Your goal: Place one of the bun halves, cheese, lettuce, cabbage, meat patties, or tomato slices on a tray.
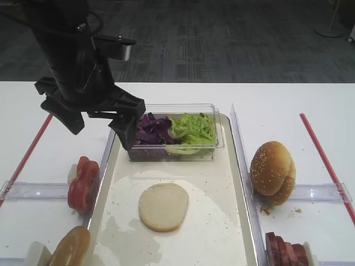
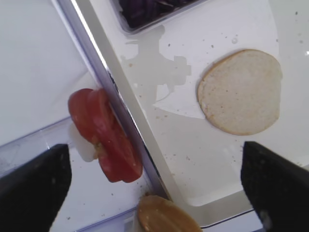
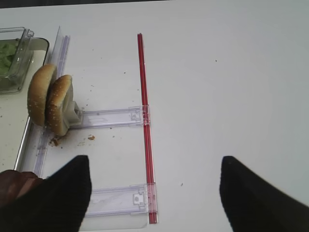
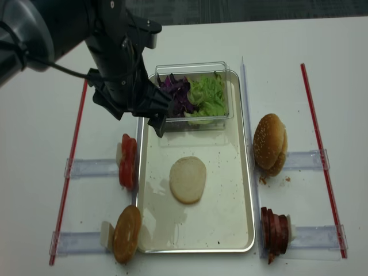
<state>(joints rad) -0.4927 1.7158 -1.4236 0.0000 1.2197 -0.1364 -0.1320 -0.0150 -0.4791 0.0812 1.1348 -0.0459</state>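
A flat bun half (image 1: 163, 206) lies cut face up in the middle of the cream tray (image 1: 222, 227). My left gripper (image 1: 102, 132) hangs open and empty above the tray's left rim, near the clear box holding purple cabbage (image 1: 151, 131) and green lettuce (image 1: 193, 129). In the left wrist view the bun half (image 2: 240, 92) lies apart from the gripper (image 2: 154, 191), and the tomato slices (image 2: 108, 137) stand just outside the rim. Meat patties (image 1: 285, 249) stand at the front right. My right gripper (image 3: 154, 191) is open over bare table. Cheese is out of view.
Two sesame buns (image 1: 273, 172) stand on edge in a clear holder right of the tray. A tan-crusted bun half (image 1: 69, 248) stands in a holder at the front left. Red strips (image 1: 324, 160) and clear rails (image 3: 113, 117) lie on the white table on both sides.
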